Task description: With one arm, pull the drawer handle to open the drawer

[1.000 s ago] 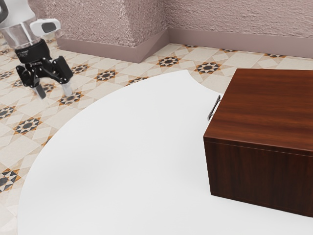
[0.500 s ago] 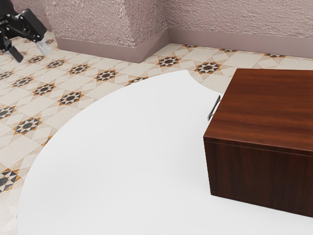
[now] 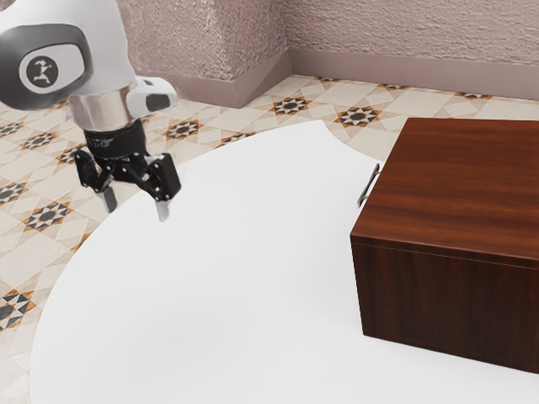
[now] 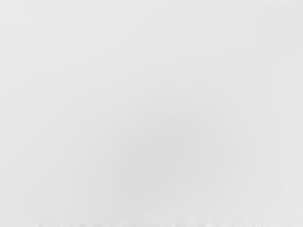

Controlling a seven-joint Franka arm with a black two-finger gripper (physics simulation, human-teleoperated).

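My jaws gape wide, empty, over the table [image 3: 253, 286] near its edge at the exterior view's left. Handle [image 3: 369, 185] sits on the wooden cabinet [image 3: 459, 194] at the opposite edge, well apart. Drawer judged shut. Reach, grip and pull all remain.

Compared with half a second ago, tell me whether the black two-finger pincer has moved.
Yes: the pincer came down and toward the exterior view's right, nearer the dark wooden box.

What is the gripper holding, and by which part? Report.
Nothing. The black two-finger gripper hangs open and empty over the white round table, apart from the thin dark handle on the brown wooden cabinet.
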